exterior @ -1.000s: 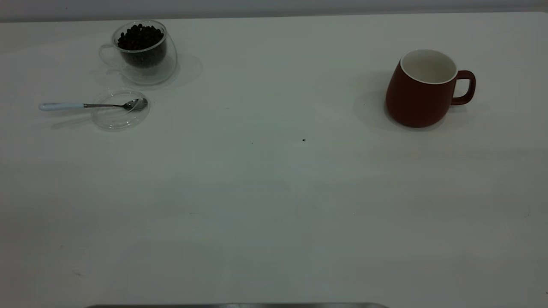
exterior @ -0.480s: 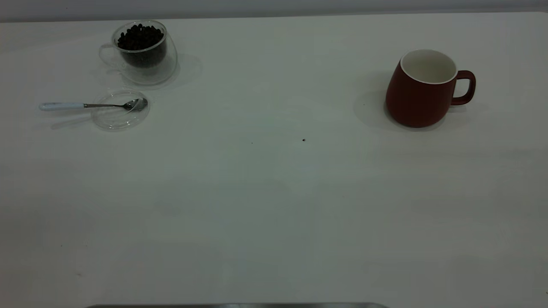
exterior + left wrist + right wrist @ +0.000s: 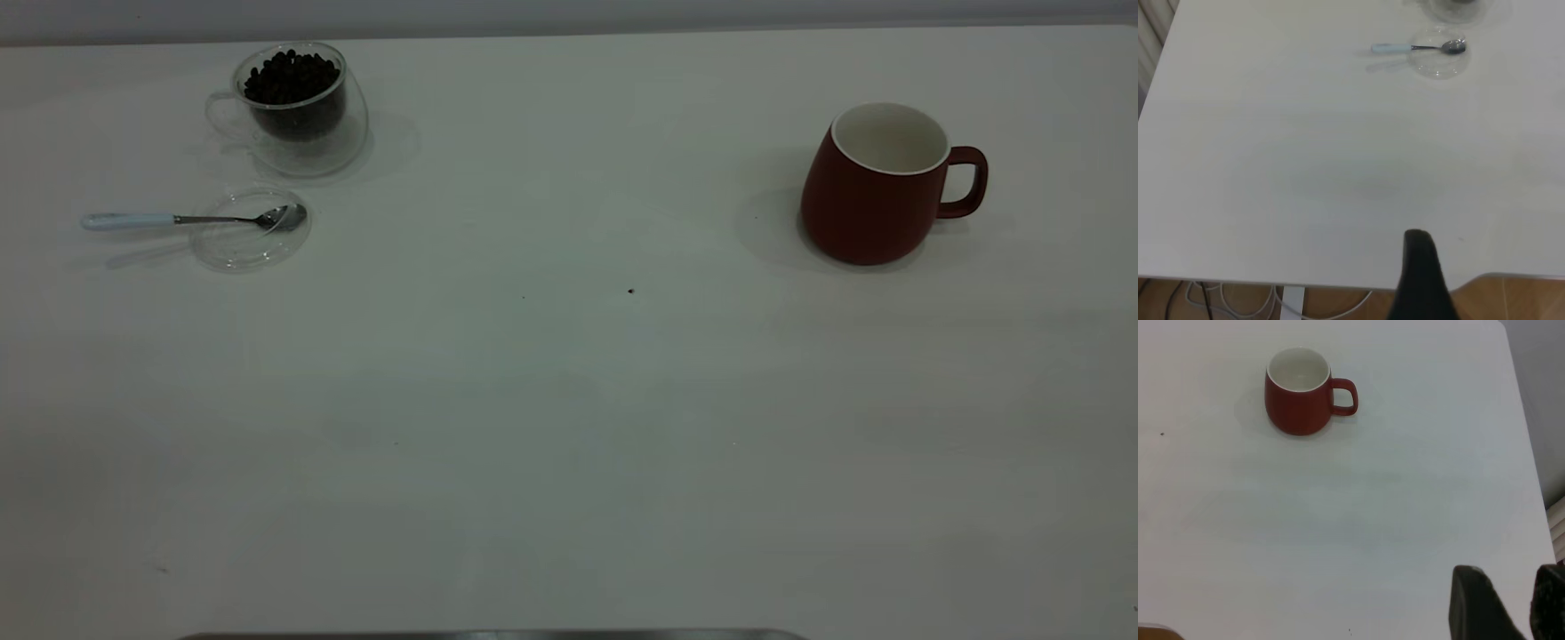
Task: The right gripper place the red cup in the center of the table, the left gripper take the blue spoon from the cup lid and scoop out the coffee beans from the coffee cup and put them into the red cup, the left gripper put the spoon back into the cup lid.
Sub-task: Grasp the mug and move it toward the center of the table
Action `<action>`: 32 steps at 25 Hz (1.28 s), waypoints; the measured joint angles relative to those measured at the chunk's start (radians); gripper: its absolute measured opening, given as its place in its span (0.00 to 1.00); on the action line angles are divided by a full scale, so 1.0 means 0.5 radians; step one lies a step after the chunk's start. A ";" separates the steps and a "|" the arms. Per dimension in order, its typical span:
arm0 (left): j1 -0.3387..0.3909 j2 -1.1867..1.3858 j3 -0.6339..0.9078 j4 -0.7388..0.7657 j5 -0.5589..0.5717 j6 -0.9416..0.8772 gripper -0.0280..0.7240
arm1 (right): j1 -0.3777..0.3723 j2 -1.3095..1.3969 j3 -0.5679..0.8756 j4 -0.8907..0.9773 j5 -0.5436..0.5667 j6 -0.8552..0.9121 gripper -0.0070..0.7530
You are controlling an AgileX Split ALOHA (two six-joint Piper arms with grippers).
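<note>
White worktop [image 3: 569, 427] fills nearly the whole exterior view, plain but for a tiny dark speck [image 3: 630, 291] near its middle.

Next in size, the red cup [image 3: 876, 191] stands upright far out from the right pincer [image 3: 1511, 603], its white inside empty and its loop handle turned away from the worktop's middle. That pincer hangs over the near edge of the worktop, well apart from the cup; two dark fingertips show with a narrow gap between them, nothing held in it.

The coffee cup [image 3: 298, 111], clear double-walled glass, stands at the far side from the left pincer [image 3: 1421, 280], holding a heap of coffee beans [image 3: 292, 78]. Of the left pincer only one dark fingertip shows, over the near worktop edge, so whether it is spread or closed cannot be told; nothing is seen in its hold.

Just nearer that pincer than the coffee cup lies the cup lid [image 3: 252, 229], a shallow clear disc flat on the worktop. The blue spoon [image 3: 191, 219] rests with its metal bowl on the lid and its pale handle reaching out past the rim, away from the red cup.
</note>
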 joint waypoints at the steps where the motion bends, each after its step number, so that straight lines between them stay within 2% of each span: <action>1: 0.000 0.000 0.000 0.000 0.000 -0.004 0.83 | 0.000 0.000 0.000 0.000 0.000 0.000 0.32; 4: 0.000 0.035 -0.013 0.000 0.000 -0.040 0.83 | 0.000 0.000 0.000 0.000 0.000 0.000 0.32; 8: 0.000 0.219 -0.174 -0.004 -0.011 -0.053 0.83 | 0.000 0.000 0.000 0.000 0.000 0.000 0.32; 17: 0.000 0.974 -0.575 -0.006 -0.088 -0.051 0.83 | 0.000 0.000 0.000 0.000 0.000 0.000 0.32; 27: 0.000 1.453 -0.639 -0.006 -0.384 -0.039 0.83 | 0.000 0.000 0.000 0.000 0.000 0.000 0.32; 32: 0.000 1.568 -0.639 -0.006 -0.429 -0.011 0.83 | 0.000 0.000 0.000 0.000 0.000 0.000 0.32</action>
